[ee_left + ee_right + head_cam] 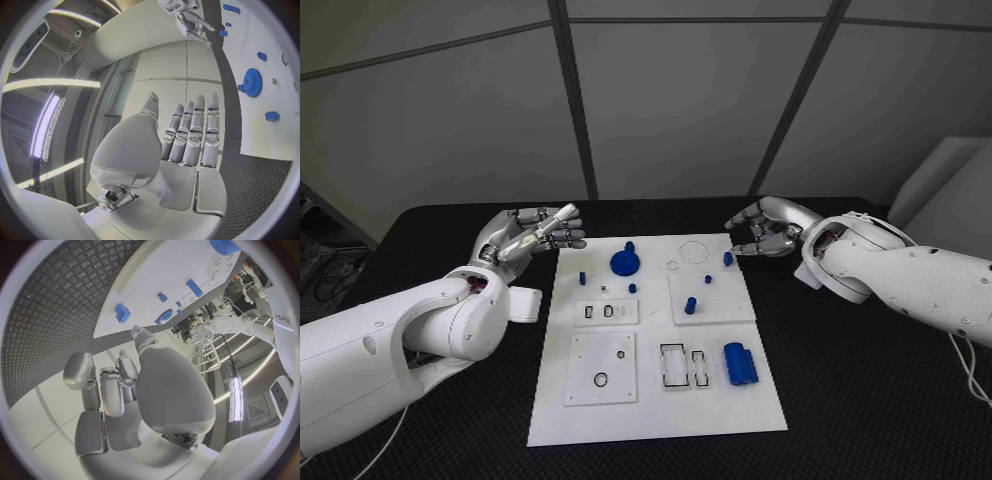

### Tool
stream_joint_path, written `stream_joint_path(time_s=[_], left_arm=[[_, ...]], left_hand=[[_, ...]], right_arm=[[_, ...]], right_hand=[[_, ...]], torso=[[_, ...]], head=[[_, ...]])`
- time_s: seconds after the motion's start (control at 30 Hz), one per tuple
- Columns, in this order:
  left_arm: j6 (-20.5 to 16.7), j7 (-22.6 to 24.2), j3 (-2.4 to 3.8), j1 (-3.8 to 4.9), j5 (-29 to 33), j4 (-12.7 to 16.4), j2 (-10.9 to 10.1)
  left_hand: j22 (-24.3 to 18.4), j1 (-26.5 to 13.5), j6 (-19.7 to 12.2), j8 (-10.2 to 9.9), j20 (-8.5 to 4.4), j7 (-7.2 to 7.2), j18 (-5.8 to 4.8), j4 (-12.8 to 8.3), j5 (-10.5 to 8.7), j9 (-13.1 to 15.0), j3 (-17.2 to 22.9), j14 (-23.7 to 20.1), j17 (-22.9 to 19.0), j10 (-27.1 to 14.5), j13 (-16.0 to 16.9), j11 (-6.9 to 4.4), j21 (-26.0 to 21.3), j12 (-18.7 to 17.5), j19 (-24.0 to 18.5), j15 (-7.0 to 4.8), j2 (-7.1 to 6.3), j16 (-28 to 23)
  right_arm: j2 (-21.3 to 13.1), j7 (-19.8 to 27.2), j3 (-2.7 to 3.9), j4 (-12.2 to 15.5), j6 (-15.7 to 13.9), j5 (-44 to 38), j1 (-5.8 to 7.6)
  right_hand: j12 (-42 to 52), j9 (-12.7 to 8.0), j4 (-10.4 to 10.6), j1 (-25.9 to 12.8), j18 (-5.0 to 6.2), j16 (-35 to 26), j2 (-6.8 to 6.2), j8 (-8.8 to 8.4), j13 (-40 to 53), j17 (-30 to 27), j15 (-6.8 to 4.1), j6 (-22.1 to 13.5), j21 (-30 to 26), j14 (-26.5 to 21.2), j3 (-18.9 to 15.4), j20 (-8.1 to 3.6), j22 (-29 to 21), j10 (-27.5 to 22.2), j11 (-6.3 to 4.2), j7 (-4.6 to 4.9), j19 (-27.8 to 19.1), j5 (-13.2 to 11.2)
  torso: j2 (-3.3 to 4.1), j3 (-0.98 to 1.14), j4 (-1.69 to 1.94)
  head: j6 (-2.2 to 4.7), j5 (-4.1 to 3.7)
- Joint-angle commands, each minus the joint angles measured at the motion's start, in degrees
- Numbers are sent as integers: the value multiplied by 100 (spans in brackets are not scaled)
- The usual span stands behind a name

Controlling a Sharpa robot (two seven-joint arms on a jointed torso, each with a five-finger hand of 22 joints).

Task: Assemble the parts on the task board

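Beside task board [656, 340], left hand [531, 236] empty

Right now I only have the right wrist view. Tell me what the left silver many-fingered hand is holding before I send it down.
Observer: Nothing. The left hand has an empty palm, with its fingers straight and side by side.
Operator: Place it against the white task board.
Observer: In the head view it hovers just off the far left corner of the white task board, not touching it.
Operator: Report the board's near end.
Observer: A large blue cylinder lies on its side at the near right, next to the rectangular slots.
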Motion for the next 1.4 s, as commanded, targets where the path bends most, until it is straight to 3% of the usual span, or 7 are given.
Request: stream_joint_path(time_s=[0.03,0.5,1.03,1.4], left_arm=[[96,42,4,5,-40,-7,11],[92,52,5,4,-40,-42,-2],[88,50,5,4,-40,-71,2],[87,41,5,4,-40,-71,1]], left_hand=[[-17,-2,49,-21,20,10,28,-39,-26,1,2,-27,4,30,1,-4,-42,-9,-56,24,73,-45],[-51,-6,51,-24,31,14,29,-56,-26,0,-6,-37,5,30,0,1,-93,-15,-108,32,85,-70],[-58,-6,50,-25,34,16,29,-60,-26,-1,-7,-42,4,29,-1,3,-104,-16,-118,35,88,-77],[-62,-8,49,-26,36,18,29,-60,-25,-1,-8,-43,4,28,-1,5,-109,-18,-122,37,91,-81]], right_arm=[[47,122,2,-76,185,109,-26],[114,61,2,-162,424,157,-198],[198,-51,2,-319,388,158,-229],[255,-78,2,-358,449,158,-233]], right_hand=[[-31,-2,-2,58,40,-36,-18,-18,-7,1219,32,-33,-24,522,-31,-5,-11,-59,0,-5,-42,-38],[20,51,59,53,35,-26,45,112,34,1239,64,312,-24,527,-103,21,5,-34,40,41,-26,-18],[125,64,99,24,16,-2,146,206,125,1286,84,540,33,540,-110,37,109,50,61,69,52,7],[227,76,83,25,2,2,234,307,221,1294,65,808,83,542,-81,29,195,134,32,34,112,3]], torso=[[-1,-14,10],[-7,-12,4],[-3,-8,2],[-8,-13,8]], head=[[-19,-21],[-52,-17],[-59,-14],[-70,-28]])
